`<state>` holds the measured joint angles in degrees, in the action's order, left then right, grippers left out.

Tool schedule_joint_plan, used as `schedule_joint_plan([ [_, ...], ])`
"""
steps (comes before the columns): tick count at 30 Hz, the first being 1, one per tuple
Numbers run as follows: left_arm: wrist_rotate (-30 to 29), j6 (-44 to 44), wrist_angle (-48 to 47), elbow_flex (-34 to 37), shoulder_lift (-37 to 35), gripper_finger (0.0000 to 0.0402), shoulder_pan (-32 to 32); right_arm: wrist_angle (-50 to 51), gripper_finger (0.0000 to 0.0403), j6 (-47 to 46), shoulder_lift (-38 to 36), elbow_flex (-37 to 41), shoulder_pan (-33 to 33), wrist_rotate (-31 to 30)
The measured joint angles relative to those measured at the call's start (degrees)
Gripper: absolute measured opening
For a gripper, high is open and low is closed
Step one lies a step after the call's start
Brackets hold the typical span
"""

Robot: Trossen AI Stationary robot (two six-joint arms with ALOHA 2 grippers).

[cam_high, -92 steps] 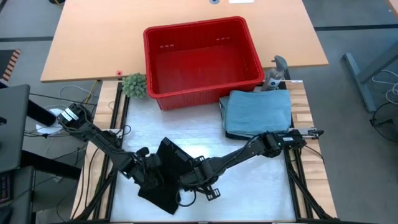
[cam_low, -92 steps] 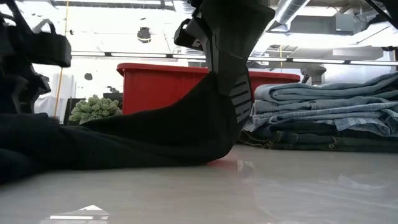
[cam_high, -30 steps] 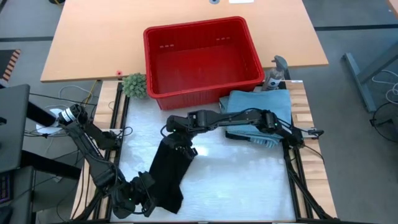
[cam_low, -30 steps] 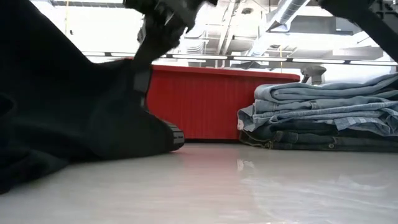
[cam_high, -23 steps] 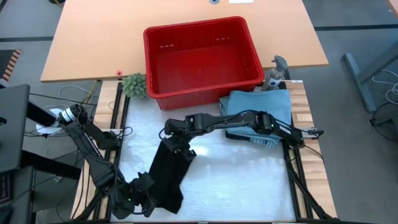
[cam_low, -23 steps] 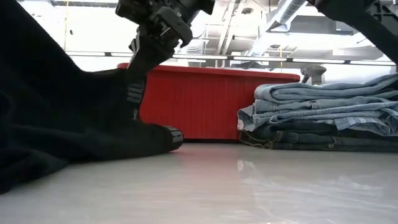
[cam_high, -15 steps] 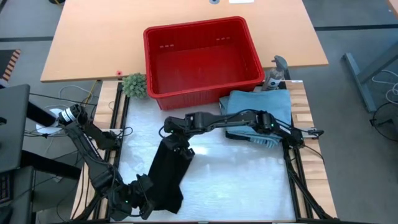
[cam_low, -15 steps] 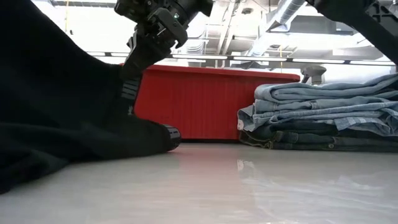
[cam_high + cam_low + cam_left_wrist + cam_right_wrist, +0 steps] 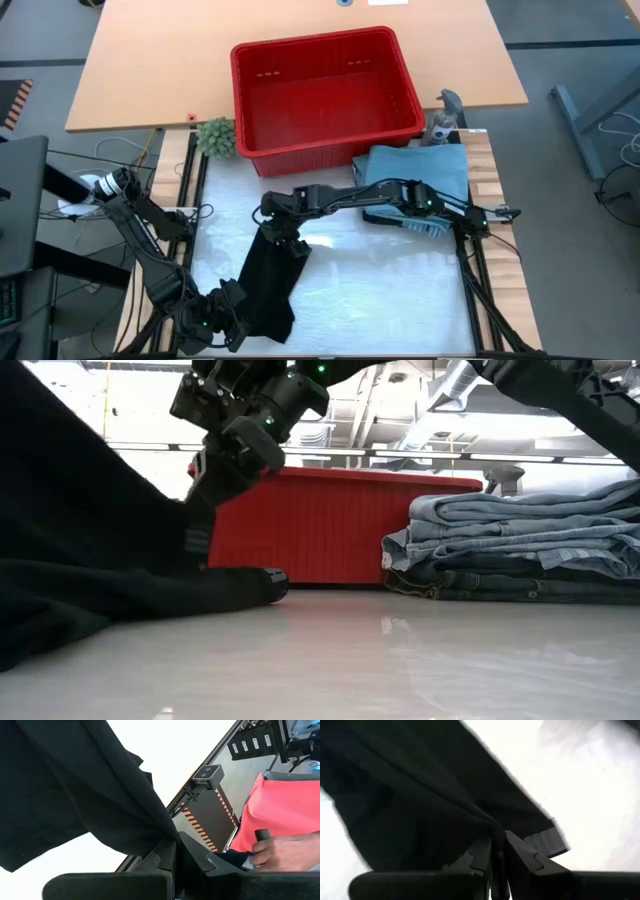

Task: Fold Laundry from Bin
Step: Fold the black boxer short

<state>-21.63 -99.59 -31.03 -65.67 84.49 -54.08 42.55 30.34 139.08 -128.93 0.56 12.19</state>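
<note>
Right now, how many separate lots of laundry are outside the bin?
2: a black cloth garment stretched on the white mat, and a folded light blue denim stack beside the empty red plastic bin. The stack's piece count is unclear.

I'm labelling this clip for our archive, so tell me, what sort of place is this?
Probably a robotics lab or workshop, not a home. The low view shows exposed ceiling ducts and bright strip lighting. From above, loose cables trail beside the metal-framed work table, with bare grey floor around it.
</note>
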Motion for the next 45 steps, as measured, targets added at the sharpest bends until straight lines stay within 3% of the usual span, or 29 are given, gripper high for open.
schedule_joint_plan([
  [8,-0.15,0.29,0.03,0.0,0.0,0.0,0.0,-1.78,0.0089,-2.36,0.03,-0.08,-1.26,0.49],
  [21,-1.15,2.76,-0.09,-0.02,0.0,0.0,0.0,-3.64,0.0252,-5.0,0.05,-0.08,-2.33,-0.21],
  [27,-1.29,2.95,-0.12,0.0,0.0,0.0,-0.19,-2.31,0.0259,-7.79,0.04,-0.1,-2.57,0.04],
  [31,-1.66,2.95,-1.51,-0.02,0.0,0.0,-0.71,-1.02,0.026,-7.38,-0.01,-0.1,-2.58,3.33],
  [45,-2.16,2.89,-3.11,-0.02,0.0,0.0,-0.72,-12.97,0.026,-10.25,4.68,-0.12,0.12,3.12],
])
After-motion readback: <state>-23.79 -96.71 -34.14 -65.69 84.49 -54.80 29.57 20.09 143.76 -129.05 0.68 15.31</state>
